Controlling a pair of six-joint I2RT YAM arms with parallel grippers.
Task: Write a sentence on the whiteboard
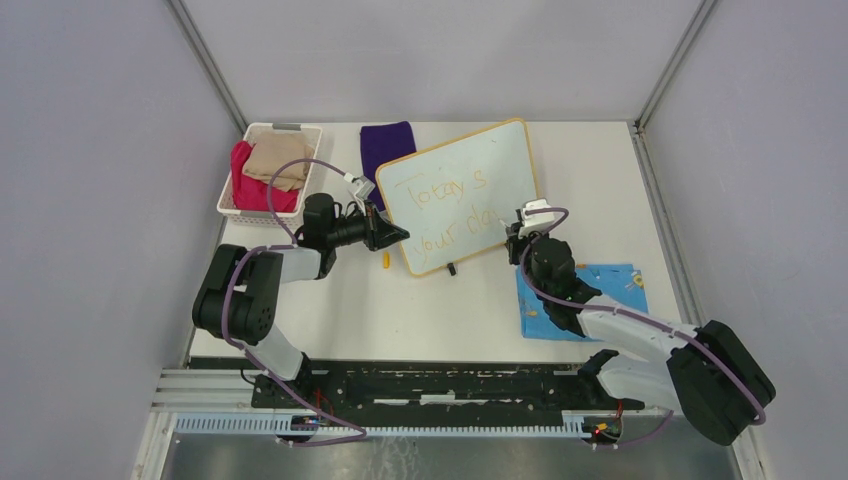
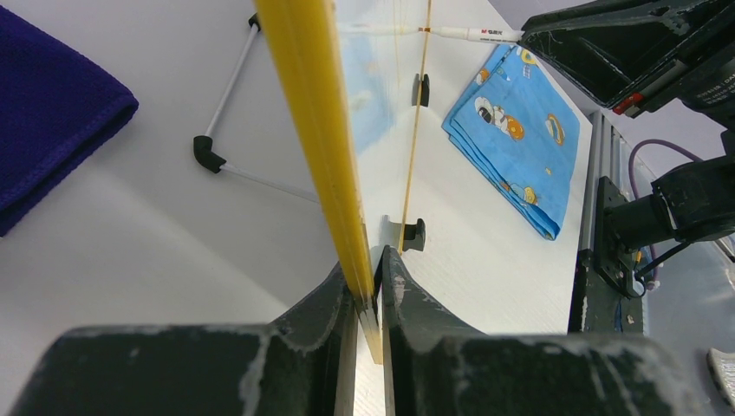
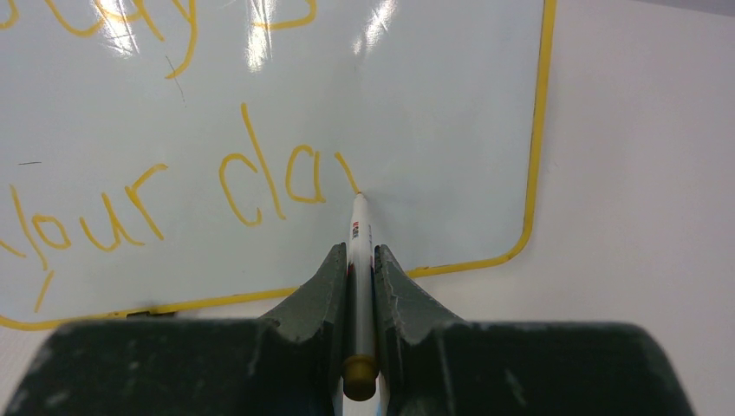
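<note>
Whiteboard (image 1: 460,190) first: it stands propped at a tilt near the middle of the table (image 1: 420,320), between my two arms, with its written face turned toward their bases. The left jaws are pinched on the yellow frame at its left edge, and the left wrist view shows that frame running straight into the narrow gap between them, so I judge they are there to steady it. The right jaws are clamped on a white marker (image 3: 360,251), whose tip touches the board surface at the lower right of the writing. The sentence (image 1: 445,215) is in faint yellow-orange and runs over two lines. The upper line reads "Today's" and looks complete. The lower line reads "your da", followed by one short slanted stroke that ends right at the marker tip. I take that stroke for the beginning of the last letter, so in my judgement the writing is almost done. What is left is the rest of that final "y", its second arm and tail, and then lifting the tip clear of the whiteboard. A folded blue cartoon-print cloth (image 1: 580,300) lies on the table under the right arm (image 1: 640,335), and a purple cloth (image 1: 387,145) lies behind the board.
</note>
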